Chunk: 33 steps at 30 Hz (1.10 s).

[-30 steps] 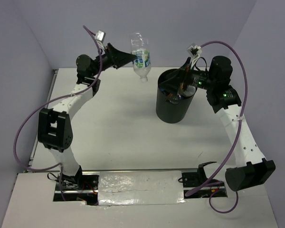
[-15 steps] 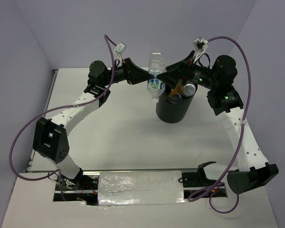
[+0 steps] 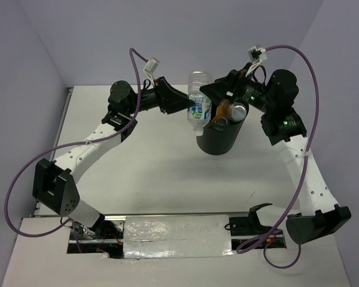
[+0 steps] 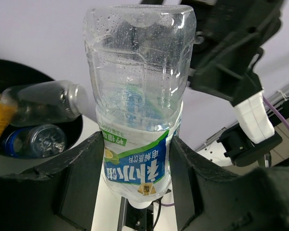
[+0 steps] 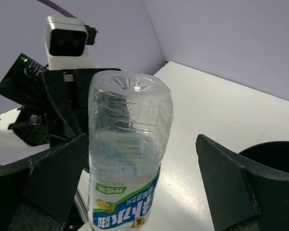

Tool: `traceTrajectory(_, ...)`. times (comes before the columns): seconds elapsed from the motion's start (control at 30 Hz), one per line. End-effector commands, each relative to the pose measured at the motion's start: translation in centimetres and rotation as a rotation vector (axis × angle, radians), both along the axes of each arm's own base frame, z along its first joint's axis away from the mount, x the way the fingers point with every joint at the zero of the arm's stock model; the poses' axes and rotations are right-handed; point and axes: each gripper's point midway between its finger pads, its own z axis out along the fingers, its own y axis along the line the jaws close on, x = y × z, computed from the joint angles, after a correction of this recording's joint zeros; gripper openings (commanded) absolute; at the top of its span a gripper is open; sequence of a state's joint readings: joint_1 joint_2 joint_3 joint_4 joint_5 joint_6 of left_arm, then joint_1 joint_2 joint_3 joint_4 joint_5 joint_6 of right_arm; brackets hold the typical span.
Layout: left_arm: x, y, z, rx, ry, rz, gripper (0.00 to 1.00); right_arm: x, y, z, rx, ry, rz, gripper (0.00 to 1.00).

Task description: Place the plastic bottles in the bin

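My left gripper (image 3: 190, 106) is shut on a clear plastic bottle with a blue label (image 3: 199, 100) and holds it upside down in the air by the left rim of the black bin (image 3: 218, 136). In the left wrist view the fingers (image 4: 82, 178) clamp the label of this bottle (image 4: 137, 91). My right gripper (image 3: 214, 91) is open and empty above the bin's rim. Its jaws stand wide on either side of the same bottle (image 5: 127, 144). The bin holds an orange bottle (image 3: 222, 110), a clear bottle (image 4: 38, 102) and a blue-labelled one (image 4: 34, 141). No green bottle shows.
The bin stands at the back middle of the white table (image 3: 143, 173). The two grippers are close together above its left rim. Purple cables (image 3: 299, 66) loop over both arms. Purple walls close the table at the back and sides.
My left arm has swung right, carrying the bottle a short way to the bin's left rim. My right gripper has risen from the bin.
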<state>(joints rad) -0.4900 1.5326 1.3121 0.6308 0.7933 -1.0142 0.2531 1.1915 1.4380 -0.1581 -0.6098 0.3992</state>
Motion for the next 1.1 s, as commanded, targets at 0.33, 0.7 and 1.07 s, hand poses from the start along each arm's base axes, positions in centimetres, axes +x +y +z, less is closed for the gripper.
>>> traceTrajectory(0.33,-3.7,-0.2,2.1,-0.016,-0.149,-0.083,0.04,-2.8,2.0,2.4,0.055,-0.031,0.188,0.81)
traceTrajectory(0.7,-4.2,-0.1,2.6,0.016,-0.162,-0.087,0.99,-3.1,1.9,2.1,0.032,-0.026,0.275,0.2)
traceTrajectory(1.07,0.8,10.5,0.2,0.213,-0.126,0.442,0.99,4.7,-5.8,5.3,-0.115,-0.248,-0.175,0.09)
